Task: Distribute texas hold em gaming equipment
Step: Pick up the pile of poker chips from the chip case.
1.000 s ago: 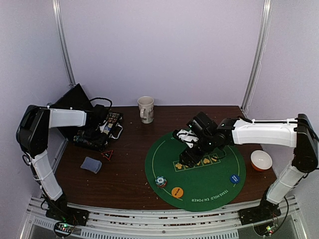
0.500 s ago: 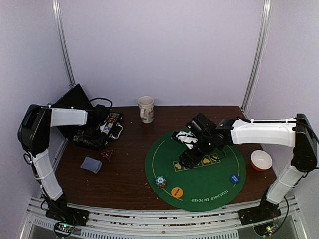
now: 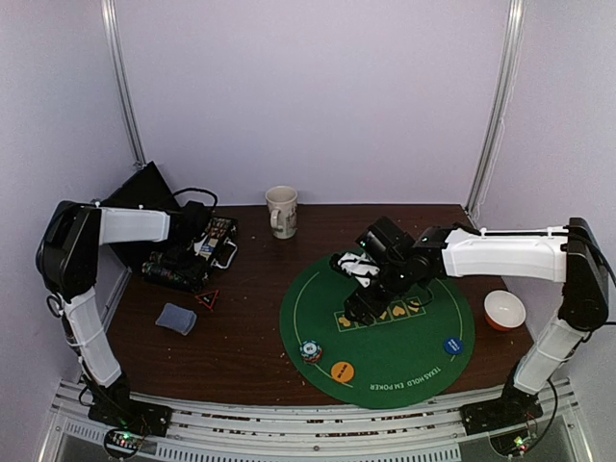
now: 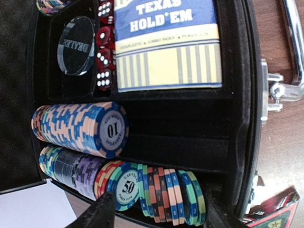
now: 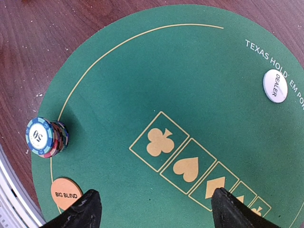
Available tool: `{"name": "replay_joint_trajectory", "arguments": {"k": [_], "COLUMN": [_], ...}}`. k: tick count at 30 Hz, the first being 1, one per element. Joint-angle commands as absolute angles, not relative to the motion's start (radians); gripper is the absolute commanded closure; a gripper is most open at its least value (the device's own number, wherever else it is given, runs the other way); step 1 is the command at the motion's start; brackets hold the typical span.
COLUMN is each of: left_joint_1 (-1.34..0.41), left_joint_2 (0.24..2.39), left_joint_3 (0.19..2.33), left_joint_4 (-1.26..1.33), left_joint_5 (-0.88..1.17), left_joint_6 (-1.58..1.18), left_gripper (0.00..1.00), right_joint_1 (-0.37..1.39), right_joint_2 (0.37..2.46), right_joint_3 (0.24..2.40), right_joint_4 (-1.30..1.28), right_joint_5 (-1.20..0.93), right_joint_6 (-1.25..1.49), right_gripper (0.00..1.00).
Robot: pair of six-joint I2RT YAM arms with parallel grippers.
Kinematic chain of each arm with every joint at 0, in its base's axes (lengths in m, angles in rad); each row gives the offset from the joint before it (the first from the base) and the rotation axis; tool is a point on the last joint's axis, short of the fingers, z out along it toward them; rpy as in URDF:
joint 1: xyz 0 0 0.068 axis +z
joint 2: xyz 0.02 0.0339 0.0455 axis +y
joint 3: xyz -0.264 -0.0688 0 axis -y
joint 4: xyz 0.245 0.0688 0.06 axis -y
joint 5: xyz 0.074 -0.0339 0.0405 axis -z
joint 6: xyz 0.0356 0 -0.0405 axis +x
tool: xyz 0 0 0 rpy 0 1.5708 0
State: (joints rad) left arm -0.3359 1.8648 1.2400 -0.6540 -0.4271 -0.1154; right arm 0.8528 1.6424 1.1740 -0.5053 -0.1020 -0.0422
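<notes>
As the left gripper (image 4: pixel 158 208), spread and empty, straddles the chip row (image 4: pixel 156 190) at lower centre of the case (image 4: pixel 241 95), descend squarely and pinch a short stack. Farther off, the right gripper (image 5: pixel 155 194) hangs wide, empty, above the mat (image 5: pixel 190 71).

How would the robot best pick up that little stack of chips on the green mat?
Probably by the striped sides of the chip stack, coming straight down from above with the jaws on either side. It stands upright and round on the mat, which is bare all around it.
</notes>
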Motion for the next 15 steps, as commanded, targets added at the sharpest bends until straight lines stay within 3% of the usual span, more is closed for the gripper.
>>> {"name": "replay_joint_trajectory", "arguments": {"k": [1,6,15], "left_joint_1": [-0.337,-0.337,-0.305], "left_joint_2": [1.883,1.876,1.917], "left_joint_3": [1.262,1.254,1.251], "left_joint_4": [-0.635,-0.617,-0.634], "left_joint_5": [-0.403,-0.340,-0.302], "left_joint_6": [-0.098,-0.085,-0.106], "left_gripper": [0.41,0.48,0.50], "right_joint_1": [0.850,0.849,0.849], "right_joint_2": [1.651,1.653,1.646], "right_joint_3": [1.195,1.194,1.194], "right_joint_4": [-0.535,-0.538,-0.549], "right_joint_5": [-0.110,-0.110,-0.107], "right_joint_6": [-0.050,-0.048,-0.048], "right_gripper": [0.18,0.18,0.17]}}
